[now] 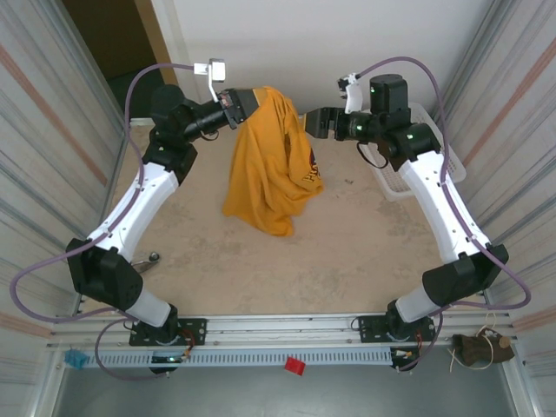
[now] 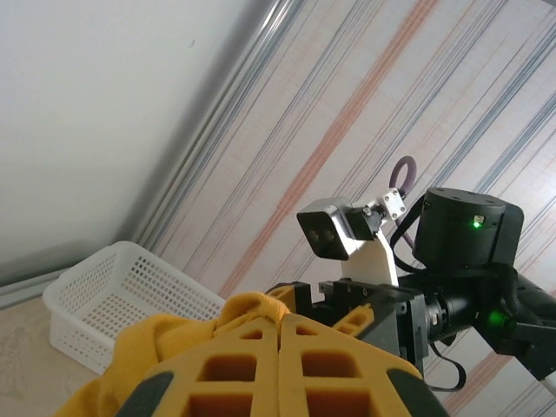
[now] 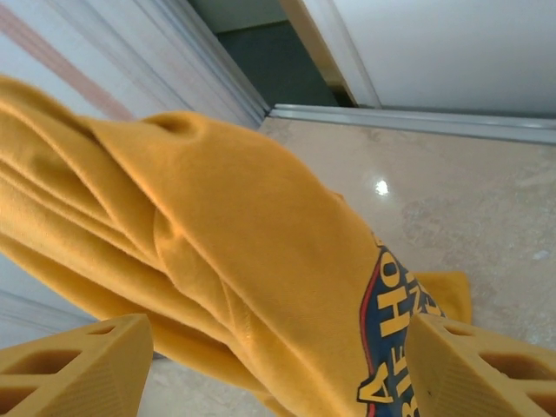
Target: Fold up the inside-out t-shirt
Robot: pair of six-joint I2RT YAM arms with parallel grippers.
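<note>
Over the far middle of the beige tabletop (image 1: pixel 347 261), the mustard-yellow cotton t-shirt (image 1: pixel 265 161) hangs bunched from your left jaws, which are pressed together on a fold of the cloth. Its lower end rests crumpled on the surface. Your right jaws stand spread just beside the hanging shirt, with the fabric and its dark printed lettering (image 3: pixel 400 347) between them, unpinched. You look to be in the sorting-out step, seeking a second hold; nothing is folded yet. Next, close the right jaws on one edge or corner, then draw the arms apart to open the shirt out flat.
</note>
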